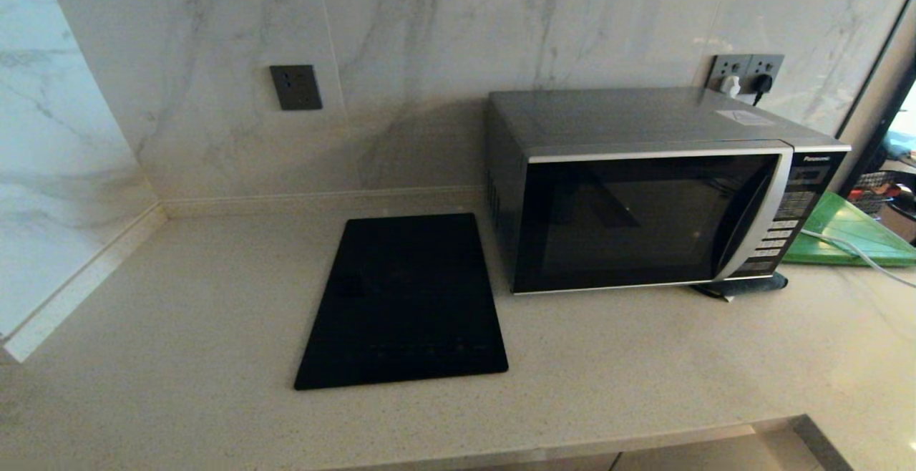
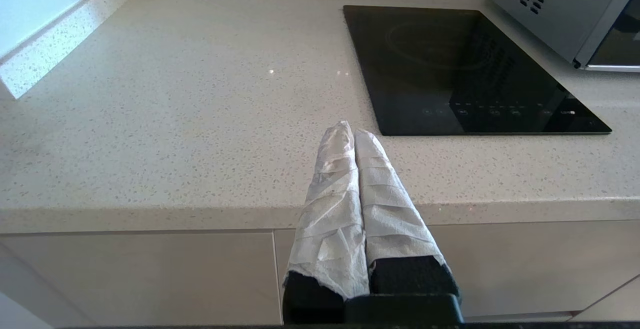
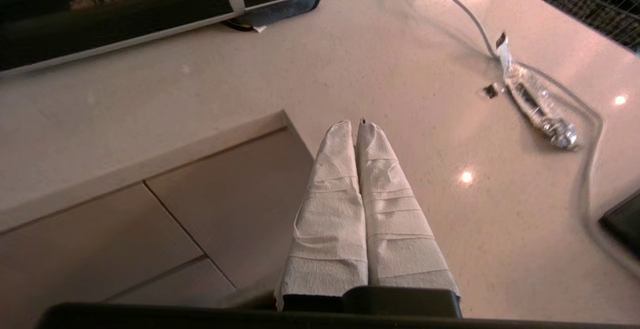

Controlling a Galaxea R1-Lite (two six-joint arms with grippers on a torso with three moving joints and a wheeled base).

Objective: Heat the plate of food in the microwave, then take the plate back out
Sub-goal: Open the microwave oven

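The microwave (image 1: 644, 192) stands at the back right of the counter, its dark glass door closed; its grey side (image 2: 550, 9) and door bottom (image 3: 100, 19) show in the wrist views. The plate of food is out of view in every frame. My left gripper (image 2: 350, 131) hangs shut and empty over the counter's front edge, left of the black slab. Over the counter's inner corner, in front of the microwave's right end, my right gripper (image 3: 356, 126) is shut and empty. Neither arm shows in the head view.
A flat black slab (image 1: 404, 303) lies left of the microwave. A green board (image 1: 851, 231) lies to the microwave's right, with a white cable (image 3: 465, 14) across the counter and a small wrapped item (image 3: 535, 104). Wall sockets (image 1: 744, 70) sit behind the microwave.
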